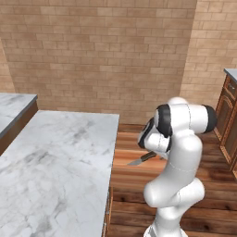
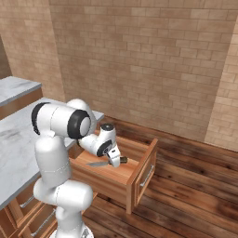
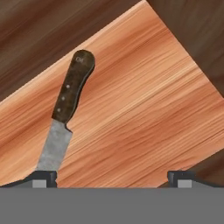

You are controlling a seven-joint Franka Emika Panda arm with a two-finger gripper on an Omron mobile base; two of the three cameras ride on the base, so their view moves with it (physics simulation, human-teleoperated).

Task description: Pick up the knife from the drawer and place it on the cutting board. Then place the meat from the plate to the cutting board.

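Observation:
The knife (image 3: 65, 113), with its dark brown handle and grey blade, lies flat on the light wooden floor of the open drawer (image 3: 144, 105). My gripper (image 3: 113, 178) hangs open just above the drawer floor with nothing between its fingers. The blade's tip runs under the left fingertip (image 3: 43, 178), and the handle points away from it. From the right base camera, the gripper (image 2: 114, 161) sits low inside the pulled-out drawer (image 2: 143, 173), right over the knife (image 2: 100, 163). The left base view shows the knife (image 1: 141, 159) beside my wrist. The cutting board, meat and plate are out of view.
A grey marble counter (image 1: 55, 162) runs along the left, above the drawer. Another counter (image 1: 14, 104) stands further left. A brick wall (image 2: 153, 56) closes the back. Dark wooden cabinets (image 1: 229, 125) stand at the far right, across the plank floor (image 2: 195, 195).

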